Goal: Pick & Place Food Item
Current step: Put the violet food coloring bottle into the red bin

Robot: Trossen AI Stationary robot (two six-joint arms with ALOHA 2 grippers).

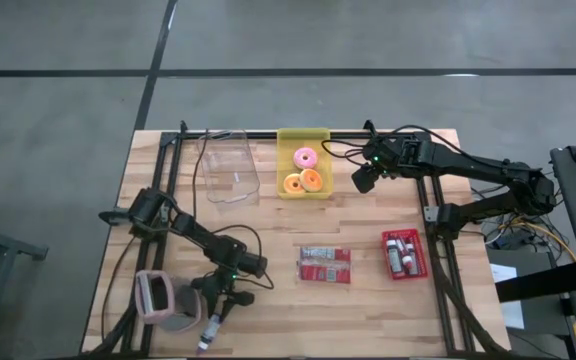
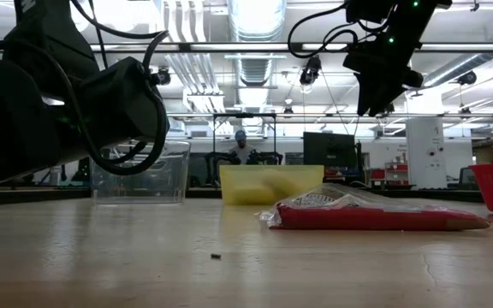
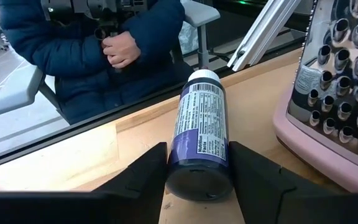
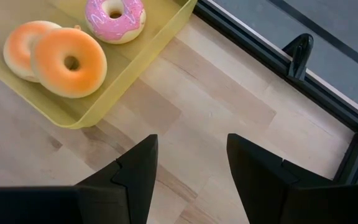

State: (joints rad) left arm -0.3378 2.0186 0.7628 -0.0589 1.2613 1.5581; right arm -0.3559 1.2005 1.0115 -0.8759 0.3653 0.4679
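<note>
Left gripper (image 3: 197, 180): low at the table's near-left corner, my two fingers straddling the purple bottle (image 3: 199, 134); they sit right at its sides and are pinching it.
Bottle: lies on its side on the wood, just beside the pink-framed grater (image 1: 158, 300), cap end toward the table's near edge.
Right gripper (image 4: 188, 168): hangs in the air beside the yellow tray (image 1: 286, 145) at the far side of the table, fingers spread, nothing between them.
Progress: early, I judge; the bottle is not lifted, so lifting it, carrying it and setting it down are all left.
Destination: not shown; the clear bin (image 1: 230, 165) looks empty and could be it, but that is my guess.
Hard to see: the fine print on the bottle's label is too small to read.
Beyond the table: a person (image 3: 92, 50) in a dark blue jacket sits close by, hands clasped.
</note>
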